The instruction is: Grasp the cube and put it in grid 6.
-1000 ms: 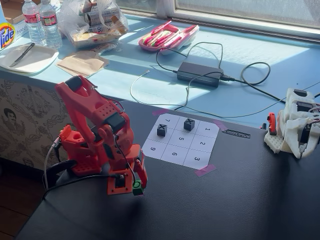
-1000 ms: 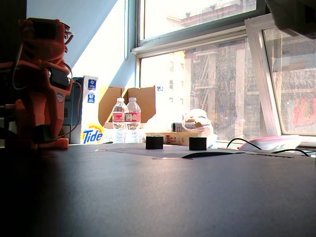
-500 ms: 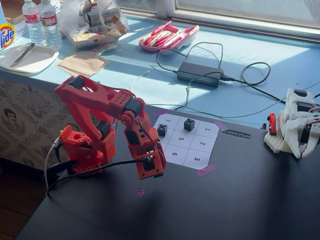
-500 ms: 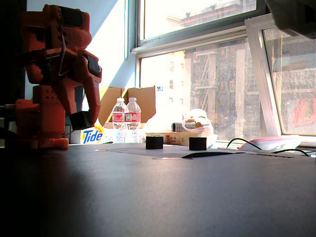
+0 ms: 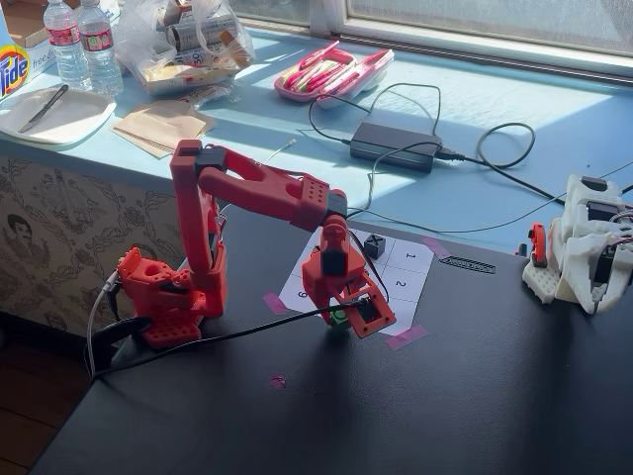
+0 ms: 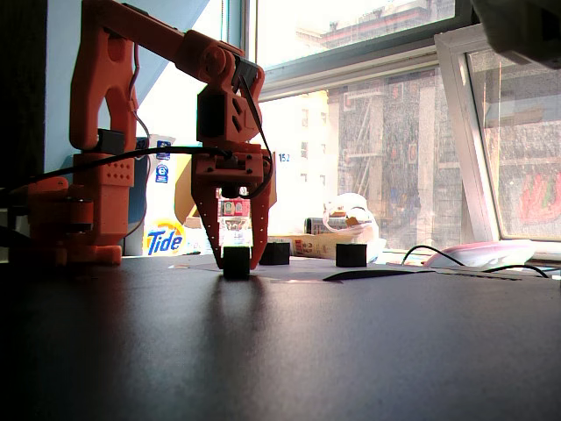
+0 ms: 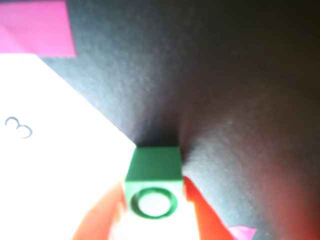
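The green cube [image 7: 153, 172], with a dark ring on its top face, rests at the edge of the white grid paper [image 7: 60, 165], beside the dark table. My red gripper [image 7: 153, 200] is shut on it, one finger against each side. In a fixed view the gripper [image 5: 341, 322] stands over the cube [image 5: 339, 319] at the near edge of the paper [image 5: 396, 297]. In the low fixed view the gripper [image 6: 235, 263] straddles the cube [image 6: 235, 261], which sits on the surface. The cell marked 3 [image 7: 19, 127] lies to the left. Cell 6 is hidden by the gripper.
A dark cube [image 5: 374, 245] sits on the far part of the grid; two dark cubes [image 6: 275, 253] [image 6: 351, 255] stand behind the gripper. Pink tape [image 7: 35, 27] holds a paper corner. A white arm [image 5: 584, 247] stands at the right. Cables and a power brick [image 5: 396, 145] lie behind.
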### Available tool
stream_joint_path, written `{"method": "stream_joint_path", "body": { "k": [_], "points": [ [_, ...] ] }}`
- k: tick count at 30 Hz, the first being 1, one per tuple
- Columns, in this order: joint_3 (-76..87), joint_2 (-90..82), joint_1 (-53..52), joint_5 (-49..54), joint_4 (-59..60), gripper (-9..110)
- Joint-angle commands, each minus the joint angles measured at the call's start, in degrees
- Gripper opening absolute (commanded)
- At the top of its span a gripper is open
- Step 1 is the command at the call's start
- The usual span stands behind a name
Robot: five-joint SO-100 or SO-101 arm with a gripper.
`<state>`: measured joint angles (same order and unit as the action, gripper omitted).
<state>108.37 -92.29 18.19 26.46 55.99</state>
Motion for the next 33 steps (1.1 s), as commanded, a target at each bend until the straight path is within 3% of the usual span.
{"method": "stream_joint_path", "body": {
  "k": [1,7,22,30,33],
  "points": [
    [-7.03,3.69,4.31,-0.62,-0.09,0],
    [-14.94,6.94,9.67,-2.37,3.69,0],
    [-13.54,4.66,8.35,-2.37,5.19,1],
    [-11.34,0.00,5.71,-1.85,4.31,50],
    [-11.34,-1.67,4.66,-1.58,4.83,50]
  ]
}}
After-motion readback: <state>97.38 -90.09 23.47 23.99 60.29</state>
